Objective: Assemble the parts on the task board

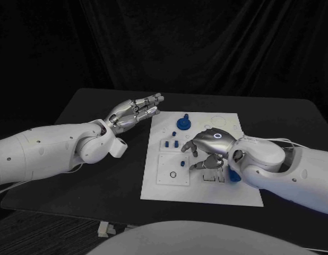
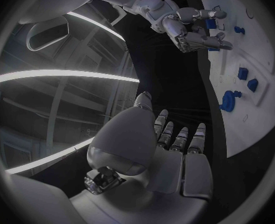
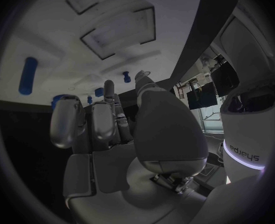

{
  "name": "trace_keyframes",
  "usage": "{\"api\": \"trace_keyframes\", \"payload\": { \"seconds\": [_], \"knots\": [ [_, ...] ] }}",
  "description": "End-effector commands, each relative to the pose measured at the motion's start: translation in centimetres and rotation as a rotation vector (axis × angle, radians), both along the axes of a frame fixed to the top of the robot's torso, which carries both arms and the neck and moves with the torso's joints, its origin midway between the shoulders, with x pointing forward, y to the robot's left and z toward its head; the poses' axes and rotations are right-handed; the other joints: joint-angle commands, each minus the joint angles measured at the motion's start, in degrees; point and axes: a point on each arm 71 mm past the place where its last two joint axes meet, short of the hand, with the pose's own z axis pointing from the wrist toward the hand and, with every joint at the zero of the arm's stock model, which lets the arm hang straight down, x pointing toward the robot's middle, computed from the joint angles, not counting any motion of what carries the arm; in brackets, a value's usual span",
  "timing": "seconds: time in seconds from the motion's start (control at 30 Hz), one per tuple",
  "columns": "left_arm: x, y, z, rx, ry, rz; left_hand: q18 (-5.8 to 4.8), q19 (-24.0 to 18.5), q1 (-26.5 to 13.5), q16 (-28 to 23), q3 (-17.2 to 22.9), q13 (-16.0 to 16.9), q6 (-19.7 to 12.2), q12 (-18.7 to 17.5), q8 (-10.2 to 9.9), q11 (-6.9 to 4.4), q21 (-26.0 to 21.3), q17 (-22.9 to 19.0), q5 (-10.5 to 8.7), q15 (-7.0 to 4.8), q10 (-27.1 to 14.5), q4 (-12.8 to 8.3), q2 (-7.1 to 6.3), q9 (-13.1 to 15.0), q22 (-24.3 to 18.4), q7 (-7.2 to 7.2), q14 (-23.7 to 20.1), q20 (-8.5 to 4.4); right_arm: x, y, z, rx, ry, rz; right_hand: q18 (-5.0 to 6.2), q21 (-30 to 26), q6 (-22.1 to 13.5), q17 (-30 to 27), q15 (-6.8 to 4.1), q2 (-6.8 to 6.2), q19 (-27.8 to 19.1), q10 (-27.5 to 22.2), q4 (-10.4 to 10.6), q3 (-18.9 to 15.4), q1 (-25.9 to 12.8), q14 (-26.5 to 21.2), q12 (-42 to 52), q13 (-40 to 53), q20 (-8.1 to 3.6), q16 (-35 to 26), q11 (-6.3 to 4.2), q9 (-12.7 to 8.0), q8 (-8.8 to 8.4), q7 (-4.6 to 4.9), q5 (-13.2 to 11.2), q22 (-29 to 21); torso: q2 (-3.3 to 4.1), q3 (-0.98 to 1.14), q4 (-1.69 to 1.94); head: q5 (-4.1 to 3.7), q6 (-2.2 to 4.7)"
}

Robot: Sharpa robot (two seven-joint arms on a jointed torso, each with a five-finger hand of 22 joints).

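Observation:
The white task board [image 1: 202, 186] lies in the middle of the black table. A round blue knob part [image 1: 183, 123] stands near its far edge, and small blue parts [image 1: 169, 143] sit just nearer on its left side. My right hand [image 1: 207, 148] hangs over the board's middle, fingers bent down and apart, with nothing between them [image 3: 112, 124]. A blue cylinder part [image 3: 27, 82] lies on the board beside that hand, close to its wrist [image 1: 233, 176]. My left hand [image 1: 134, 112] hovers off the board's far left corner, fingers stretched out and empty [image 2: 174, 149].
Rectangular recesses [image 3: 112, 32] and round holes [image 1: 219, 121] mark the board. Bare black table [image 1: 95, 180] lies to the left of the board under my left arm, and a dark curtain hangs behind the table.

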Motion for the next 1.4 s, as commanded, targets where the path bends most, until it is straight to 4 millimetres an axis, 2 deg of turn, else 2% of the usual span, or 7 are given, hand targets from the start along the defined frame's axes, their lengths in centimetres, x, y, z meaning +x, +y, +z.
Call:
{"api": "trace_keyframes", "payload": {
  "seconds": [0.03,0.3,0.37,0.53,0.73,0.97,1.4],
  "knots": [
    [-0.1,-0.1,0.1,-0.021,-0.008,0.001,0.06,0.1,0.5,-0.2,0.4,-0.1,0.3,0.4,0.1,0.37,0.0,-0.1,0.25,0.41,-0.1,0.0,-0.11,0.0,0.0,0.07,0.2,0.44,0.4,-0.7,2.1,0.076,-0.1,0.018,0.16,1.4,1.3,1.1,-1.07,1.03,0.5,0.7,0.0,-5.8,-1.9,0.5,1.1,0.5,-1.02,0.6,-0.85,-0.1,0.81,-0.65,-0.2,10.2,-0.01,0.0,0.0,0.11,-0.01],
    [-0.2,0.0,0.2,-0.024,-0.013,0.004,0.05,0.2,0.5,-0.2,0.4,-0.1,0.4,0.4,0.1,0.38,0.0,-0.1,0.29,0.39,-0.1,0.0,-0.14,0.0,0.0,0.06,0.2,0.43,2.1,-4.6,6.8,0.167,-0.178,-0.076,-1.24,7.8,4.5,8.1,-0.87,4.81,3.4,0.1,-0.2,-7.0,-1.0,3.6,-1.7,-0.6,-1.08,4.2,-0.43,-0.4,1.8,-0.98,1.0,12.0,0.0,0.01,0.0,-0.26,-0.01],
    [-0.3,0.0,0.3,-0.026,-0.015,0.004,0.05,0.2,0.5,-0.2,0.4,-0.1,0.5,0.4,0.1,0.38,0.0,-0.1,0.3,0.39,-0.1,0.0,-0.14,0.1,0.0,0.04,0.2,0.43,2.7,-5.7,7.8,0.174,-0.203,-0.115,-1.35,8.3,6.1,8.5,-0.31,5.6,3.7,0.3,-0.7,-4.7,2.3,3.8,-5.7,-3.0,-0.38,4.3,0.43,-0.7,1.89,-1.31,5.8,12.1,0.0,0.01,0.01,-0.61,-0.01],
    [-0.3,0.0,0.3,-0.03,-0.021,0.005,-0.09,0.2,-0.3,-0.2,0.1,0.0,1.0,0.5,0.2,0.23,0.0,-0.1,-0.19,0.32,-0.1,0.8,0.0,0.1,0.0,-0.22,0.2,0.43,3.9,-7.8,8.6,0.139,-0.229,-0.189,-1.22,7.9,7.1,8.8,0.02,5.01,3.6,0.6,-0.9,-2.6,5.1,3.8,-9.9,-5.5,-0.11,4.5,0.89,-1.4,1.45,-1.75,8.2,12.0,0.0,0.01,0.0,-1.11,-0.01],
    [-0.4,-0.1,0.4,-0.033,-0.023,0.004,-0.11,0.2,-0.4,-0.2,0.1,0.0,1.2,0.5,0.3,0.21,0.0,-0.1,-0.25,0.31,-0.1,0.8,0.04,0.1,0.0,-0.29,0.2,0.43,5.1,-8.7,7.5,0.022,-0.211,-0.238,-0.81,6.2,7.5,8.0,-0.52,3.31,3.0,-0.8,-0.1,-2.8,1.8,3.6,-12.2,-6.5,-0.48,4.1,1.33,-1.9,0.94,-1.79,0.6,11.4,0.0,0.01,0.0,-1.45,-0.01],
    [-0.4,-0.1,0.4,-0.035,-0.024,0.002,-0.12,0.2,-0.4,-0.2,0.1,0.0,1.2,0.5,0.3,0.19,0.0,-0.1,-0.27,0.3,-0.1,0.8,0.08,0.1,0.0,-0.35,0.2,0.43,5.6,-9.0,5.6,-0.042,-0.188,-0.237,-0.85,6.3,8.6,8.6,-0.6,3.61,3.0,-0.3,-0.7,-0.7,3.6,3.8,-12.6,-6.7,-0.7,4.3,1.22,-2.2,0.89,-1.41,9.5,11.5,0.02,0.01,0.01,-1.7,-0.01],
    [-0.3,0.0,0.4,-0.038,-0.034,0.009,-0.54,0.2,-3.7,-0.2,-1.2,0.0,-0.2,0.7,0.0,0.41,0.0,-0.1,-2.14,0.27,-0.1,0.9,0.87,0.0,-0.3,-0.21,0.2,0.4,5.2,-8.9,3.7,-0.049,-0.144,-0.203,-0.97,6.8,8.3,10.1,0.25,1.88,3.2,1.5,0.2,-0.8,-8.9,4.0,-12.8,-6.7,0.02,5.1,1.07,-2.7,-0.08,-0.95,1.8,11.6,0.0,0.02,-0.01,-2.55,-0.01]
  ]
}}
